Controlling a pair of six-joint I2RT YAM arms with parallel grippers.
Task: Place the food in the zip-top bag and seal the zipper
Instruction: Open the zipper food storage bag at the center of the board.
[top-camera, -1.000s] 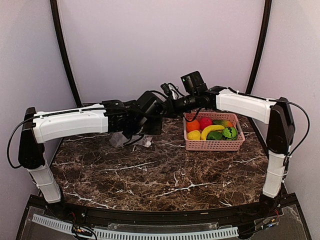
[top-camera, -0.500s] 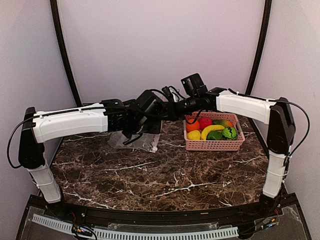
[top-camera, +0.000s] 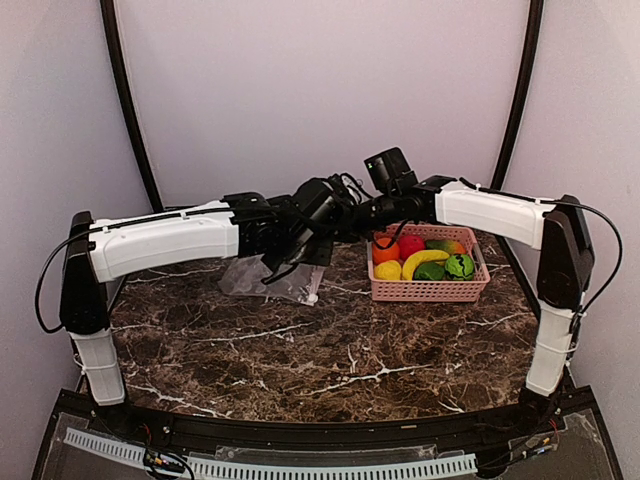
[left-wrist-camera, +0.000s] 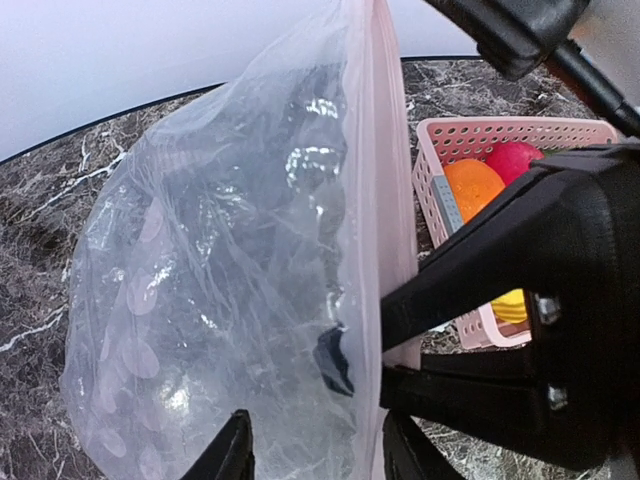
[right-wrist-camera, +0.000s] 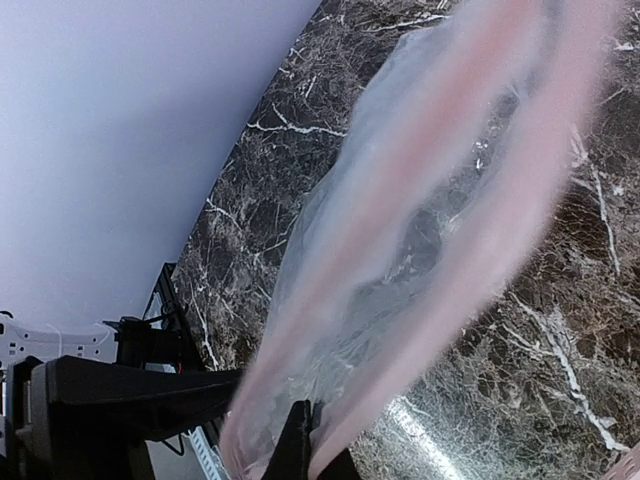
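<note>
Right gripper and left gripper meet just left of the pink basket in the overhead view. The zip-top bag hangs below them, its lower end on the table. All the food lies in the pink basket; none is bagged. Compared with half a second ago, the left arm has swung nearer the pink basket, and the zip-top bag hangs much as it did.

Left wrist view: the left gripper has its fingers apart, straddling the zip-top bag beside the zipper, with nothing clamped. A black jaw, judged to be the right gripper's, pinches the strip on the pink basket side.

Right wrist view: the right gripper is closed on the zipper. The two lips gape slightly, probably held up so the mouth is ready for loading.
</note>
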